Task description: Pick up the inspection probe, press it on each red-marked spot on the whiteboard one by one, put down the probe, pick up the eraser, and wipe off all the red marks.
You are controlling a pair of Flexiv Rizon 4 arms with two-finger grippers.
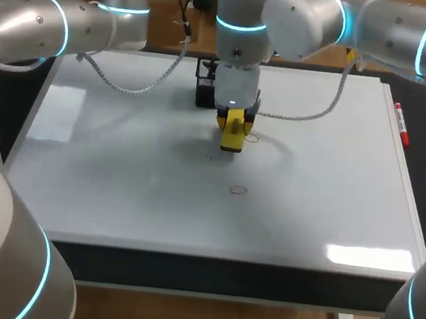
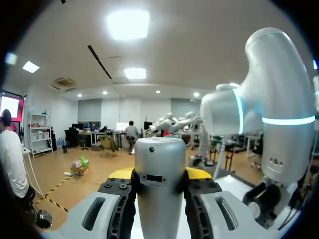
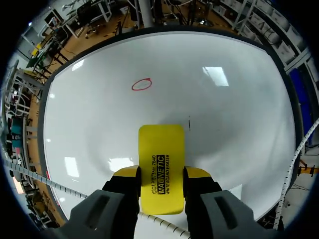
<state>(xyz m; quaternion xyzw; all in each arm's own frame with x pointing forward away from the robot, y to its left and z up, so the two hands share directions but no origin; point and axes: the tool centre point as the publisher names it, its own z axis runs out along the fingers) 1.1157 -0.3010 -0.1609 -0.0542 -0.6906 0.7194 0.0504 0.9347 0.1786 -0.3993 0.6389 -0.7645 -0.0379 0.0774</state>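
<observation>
- Head view: the right gripper (image 1: pixel 234 122) stands over the middle of the whiteboard (image 1: pixel 121 165), pinching the yellow eraser (image 1: pixel 233 137), which hangs straight below its fingers. One red ring (image 1: pixel 253 138) lies just beside the eraser, another (image 1: pixel 239 190) nearer the front edge.
- Left wrist view: the left gripper (image 2: pixel 160 175) clamps a silver probe (image 2: pixel 159 157) from both sides, and the probe stands up between the fingers.
- Right wrist view: the eraser (image 3: pixel 160 149) juts out ahead of the fingers gripping it, and a red ring (image 3: pixel 141 84) lies on the board beyond it.
</observation>
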